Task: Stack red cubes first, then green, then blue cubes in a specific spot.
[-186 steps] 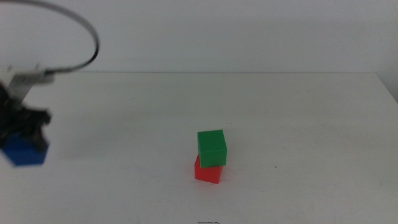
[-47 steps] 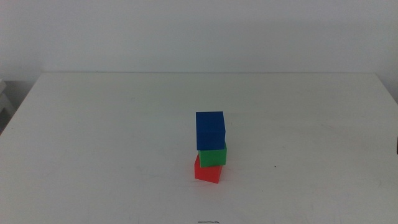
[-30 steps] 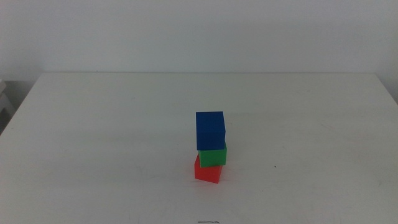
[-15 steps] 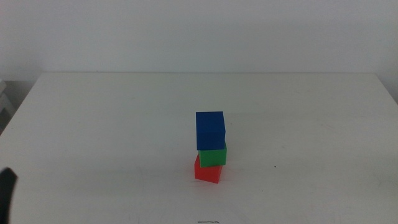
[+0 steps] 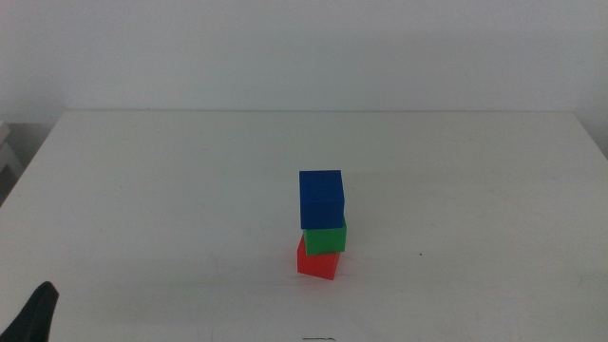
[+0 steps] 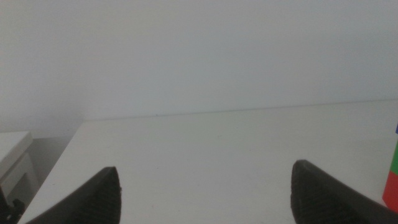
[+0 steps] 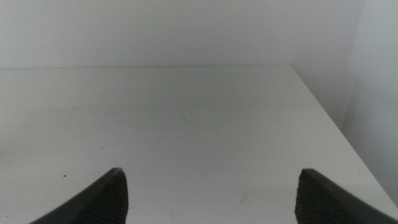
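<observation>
The blue cube (image 5: pixel 321 198) now sits on the green cube (image 5: pixel 325 237), which sits on the red cube (image 5: pixel 316 261); six seconds ago it was still carried at the left, so the stack looks finished. The left gripper (image 6: pixel 205 193) has pulled back, its fingers (image 6: pixel 93 198) spread and empty, the stack off beyond one fingertip. The right gripper (image 7: pixel 208 193) waits over bare tabletop (image 7: pixel 186 118), fingers likewise spread and empty.

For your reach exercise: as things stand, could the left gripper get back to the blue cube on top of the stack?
Probably yes. The left gripper is open at the near left table edge; bare table separates it from the blue cube, topmost and uncovered.
</observation>
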